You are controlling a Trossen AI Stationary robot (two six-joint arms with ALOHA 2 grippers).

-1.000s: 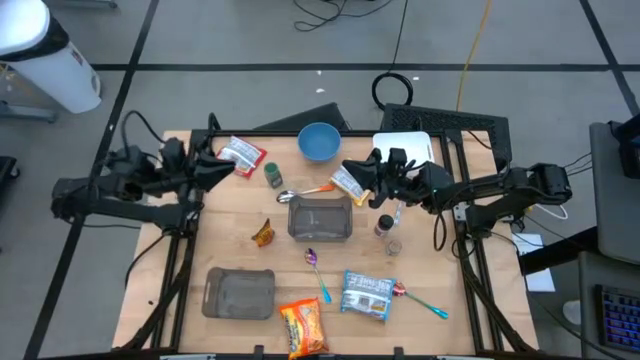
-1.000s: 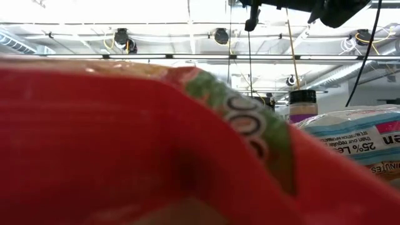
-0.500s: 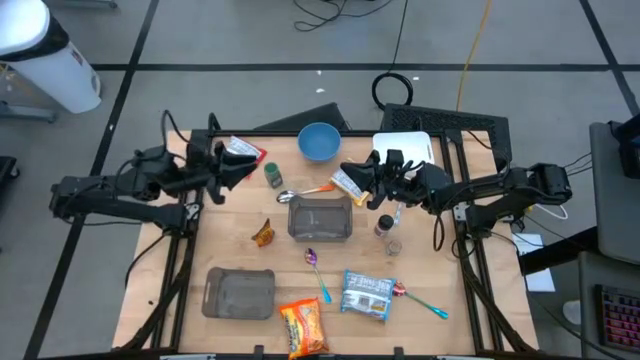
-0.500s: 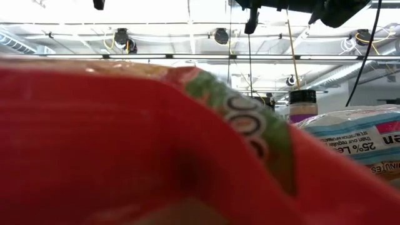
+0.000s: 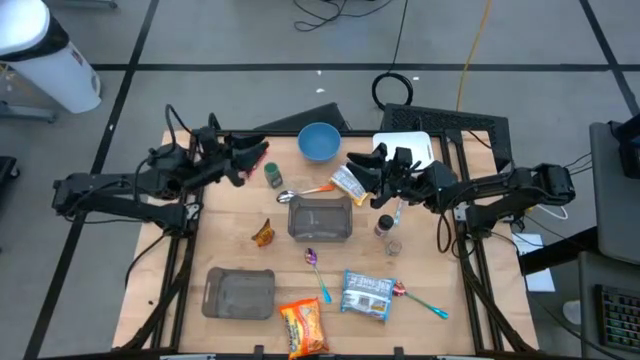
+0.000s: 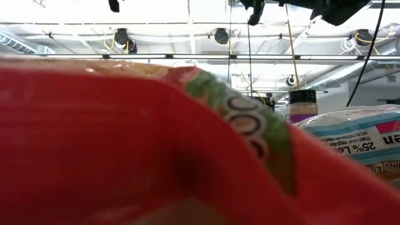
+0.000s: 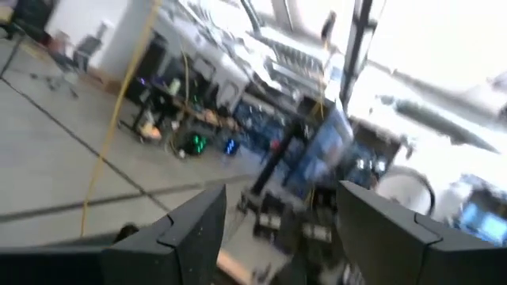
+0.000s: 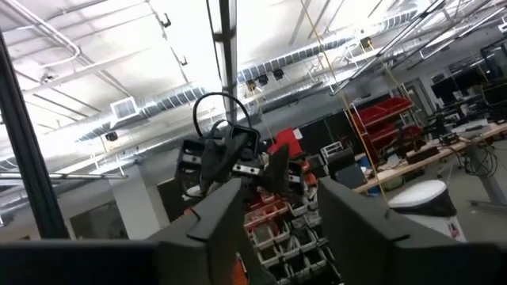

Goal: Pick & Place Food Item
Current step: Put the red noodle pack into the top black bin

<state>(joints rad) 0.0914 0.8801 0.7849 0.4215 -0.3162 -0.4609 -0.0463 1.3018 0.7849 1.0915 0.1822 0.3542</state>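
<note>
Here, a wooden tabletop point(image 5: 230, 225) is seen from above, strewn with food packets and dishes. The left gripper point(image 5: 252, 153) is raised over the far-left part, its fingers parted with nothing between them, as the left wrist view confirms: two dark fingers point(image 7: 186, 233) stand spread against the room beyond. The red-and-white packet that lay at that spot cannot be made out beneath the gripper. Just beside it a green-capped jar point(image 5: 274, 177) stands upright. The right gripper point(image 5: 368, 166) is held at the far middle, next to a yellow-and-white packet point(image 5: 347, 183); its fingers are seen apart in the right wrist view point(image 8: 218, 218), and no item is held. The packet is not touched. A blue bowl point(image 5: 319, 141) sits at the far edge, and a clear container point(image 5: 320, 219) lies in the middle, with a spoon point(image 5: 305, 191) between it and the bowl. A small orange wrapper point(image 5: 263, 233) rests left of the container. Nearer the front, a grey tray point(image 5: 239, 293), an orange snack bag point(image 5: 303, 326) and a blue pouch point(image 5: 366, 295) are laid out. In the low view, the bag point(image 6: 125, 144) fills about the lower-left half of the picture.
</note>
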